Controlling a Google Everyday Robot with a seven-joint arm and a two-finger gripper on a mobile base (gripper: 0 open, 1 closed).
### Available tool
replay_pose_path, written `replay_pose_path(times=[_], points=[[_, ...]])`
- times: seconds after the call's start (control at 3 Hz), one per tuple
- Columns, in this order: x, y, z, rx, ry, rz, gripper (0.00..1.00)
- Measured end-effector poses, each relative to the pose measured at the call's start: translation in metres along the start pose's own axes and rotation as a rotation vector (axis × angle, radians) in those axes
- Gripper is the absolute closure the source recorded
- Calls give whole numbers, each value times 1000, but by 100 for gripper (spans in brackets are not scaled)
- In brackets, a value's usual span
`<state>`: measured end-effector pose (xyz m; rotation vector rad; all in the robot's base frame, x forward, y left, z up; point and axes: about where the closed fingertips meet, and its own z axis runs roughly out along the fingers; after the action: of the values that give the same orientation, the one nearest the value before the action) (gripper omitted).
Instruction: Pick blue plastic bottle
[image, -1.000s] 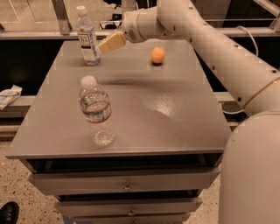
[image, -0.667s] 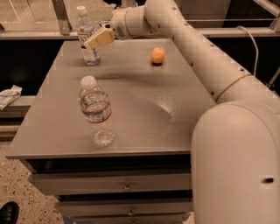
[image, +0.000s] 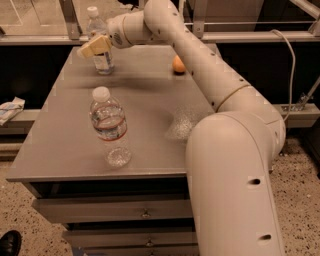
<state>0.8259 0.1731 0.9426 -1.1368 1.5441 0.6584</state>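
Reaching over the table's (image: 60, 125) far left corner, the gripper (image: 94, 46) overlaps the blue plastic bottle (image: 103, 63); it does not grip it yet. A rounder bottle (image: 109, 122) stands nearer.

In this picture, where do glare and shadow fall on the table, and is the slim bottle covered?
Camera view: a speckled glare patch lies on the table right of the wide bottle; a shadow band crosses the far part, below the arm; the gripper, at the far left, covers the middle of the slim bottle.
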Motion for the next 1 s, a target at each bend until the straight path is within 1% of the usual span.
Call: replay_pose_path(times=[0.33,0.67,1.0], points=[[5,4,13,-13,9,18,32],[12,-3,0,20,16,36,55],[6,-3,-29,52,-11,66,78]])
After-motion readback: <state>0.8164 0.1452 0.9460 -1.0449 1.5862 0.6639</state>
